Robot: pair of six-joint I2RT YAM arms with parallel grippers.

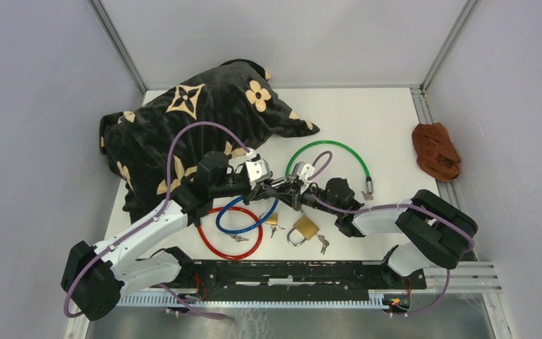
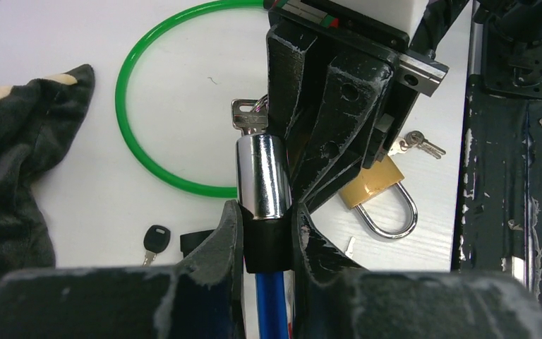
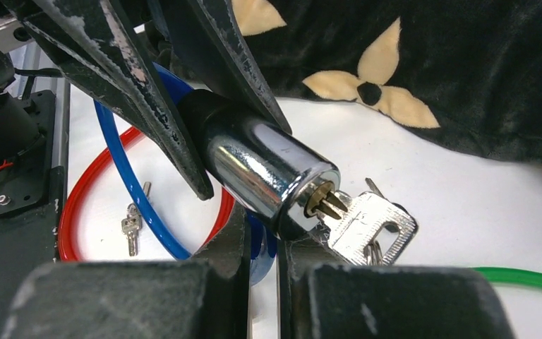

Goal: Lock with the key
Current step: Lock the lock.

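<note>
From above, the two arms meet over the middle of the white worktop point(image 1: 367, 120). The left gripper point(image 1: 272, 189) and right gripper point(image 1: 295, 191) are tip to tip, too tangled here to read either grip. The blue cable lock point(image 1: 243, 232) trails its glossy loop toward the near edge, overlapping a red cable loop point(image 1: 208, 247). A brass padlock point(image 1: 303, 227) lies just beside them, and a plush dark pillow point(image 1: 183, 127) with tan flowers lies at the rear left.

The left wrist view shows the left gripper pinching the lock's black collar. The smooth, mirror-bright chrome barrel point(image 2: 261, 176) stands above its fingers and the blue cable runs down between them. The key point(image 2: 247, 116) sits at the barrel's far end. The scuffed black fingers of the right gripper are just beside the barrel.

In the right wrist view, the flat silver key has its blade in the keyhole on the barrel's round end face, with some blade showing. The right gripper's fingers are drawn nearly together under the barrel, with nothing clearly between them, and they are not on the key's head.

As I judge it, the lock is steadied and the key inserted. What is left is to grasp the key's head and turn it.
</note>
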